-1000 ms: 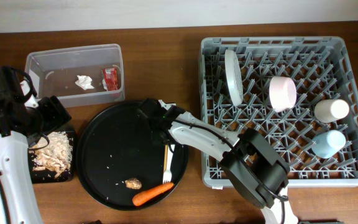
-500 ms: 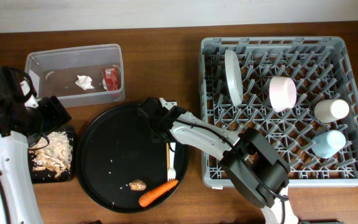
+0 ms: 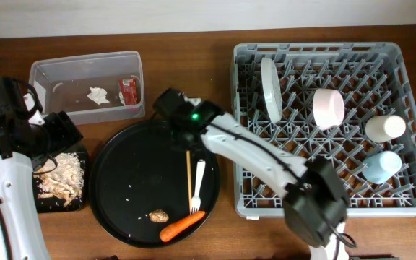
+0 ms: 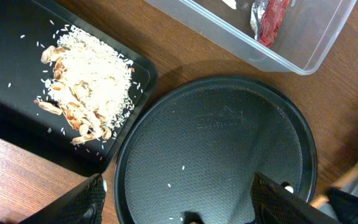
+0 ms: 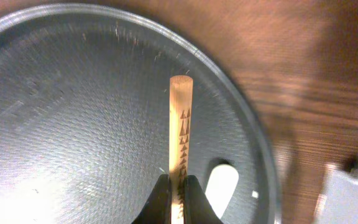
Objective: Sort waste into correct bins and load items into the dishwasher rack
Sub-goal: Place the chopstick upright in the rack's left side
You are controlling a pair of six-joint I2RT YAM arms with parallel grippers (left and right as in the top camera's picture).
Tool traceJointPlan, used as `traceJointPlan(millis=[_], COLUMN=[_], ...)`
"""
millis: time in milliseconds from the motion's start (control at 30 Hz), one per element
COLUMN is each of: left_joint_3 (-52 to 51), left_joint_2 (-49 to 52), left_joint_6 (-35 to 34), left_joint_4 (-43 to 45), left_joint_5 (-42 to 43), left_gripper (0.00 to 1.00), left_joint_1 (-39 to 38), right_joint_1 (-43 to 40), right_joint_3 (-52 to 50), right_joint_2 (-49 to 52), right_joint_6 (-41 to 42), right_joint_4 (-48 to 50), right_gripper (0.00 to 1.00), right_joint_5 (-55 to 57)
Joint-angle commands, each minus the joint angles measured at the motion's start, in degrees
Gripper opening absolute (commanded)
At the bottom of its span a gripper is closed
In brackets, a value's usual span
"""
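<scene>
1. Chopstick (image 5: pixel 180 124) handling is the step in hand, I'd say. The right gripper (image 5: pixel 178 191) is pinching the thin wooden stick at one end, fingers pressed together on it. The rest is pointing out free over the round black tray (image 3: pixel 114 173). I cannot tell whether its tip is touching the tray.
2. Gripping it by the end is looking sensible to me. The long free part is what has to go down between the pegs of the dishwasher rack (image 3: pixel 331 184), which is sitting to the right on the tabletop.
3. The white fork (image 3: pixel 198 184) is lying on the round tray just right of the stick. The carrot (image 3: pixel 181 225) and the brown lump (image 3: pixel 158 215) are lying by the tray's near edge, and nothing is touching them.
4. The left gripper (image 4: pixel 182 208) is hovering with its fingers spread wide and carrying nothing, by the left side of the round tray. I'd guess it is leaving room for the right arm.
5. Sorted things are sitting apart by kind:
   - The tissue (image 3: pixel 97 94) and the red wrapper (image 3: pixel 128 90) are lying in the clear tub (image 3: pixel 49 72) at far left.
   - The food scraps (image 4: pixel 86 81) are lying on the shallow black tray (image 4: pixel 5 81).
   - The plate (image 3: pixel 269 90), the bowl (image 3: pixel 328 108), the small white cup (image 3: pixel 385 128) and the blue cup (image 3: pixel 381 166) are resting in the rack.
</scene>
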Motion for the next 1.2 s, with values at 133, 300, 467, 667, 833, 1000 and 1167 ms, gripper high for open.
traceJointPlan(millis=[133,300,467,667,833,1000,1167], left_joint_3=[0.33,0.31,0.31,0.31,0.31,0.31,0.31], left_joint_2=[-0.28,-0.28,-0.28,-0.28,-0.28,-0.28,-0.28], left_joint_6=[-0.35,-0.35,-0.35,-0.35,-0.35,-0.35,-0.35], left_joint_4=[0.00,0.00,-0.04,-0.07,-0.07,-0.09,-0.28], left_joint_5=[0.63,0.63,0.63,0.63,0.63,0.63,0.63], left_gripper=[0.74,0.74,0.74,0.74,0.74,0.75,0.74], left_joint_1=[0.24,0.24,0.24,0.24,0.24,0.24,0.24], right_joint_1=[-10.36,-18.18,-23.96,-23.67,-22.14,-22.14,-21.94], right_joint_3=[1.64,1.62,-0.39,-4.98,-6.95,-7.06,-7.93], right_joint_2=[-15.28,-17.77,-16.96,-15.58,-15.54,-14.71,-11.23], right_joint_6=[-8.74,-16.31,-23.85,-25.46,-24.39,-24.35,-22.45], right_joint_4=[-7.80,-17.05,-19.50,-17.00,-14.43,-13.60,-11.91], right_gripper=[0.04,0.04,0.04,0.04,0.04,0.04,0.04], right_joint_5=[4.15,4.13,0.28,-3.23,-4.94,-4.76,-6.95])
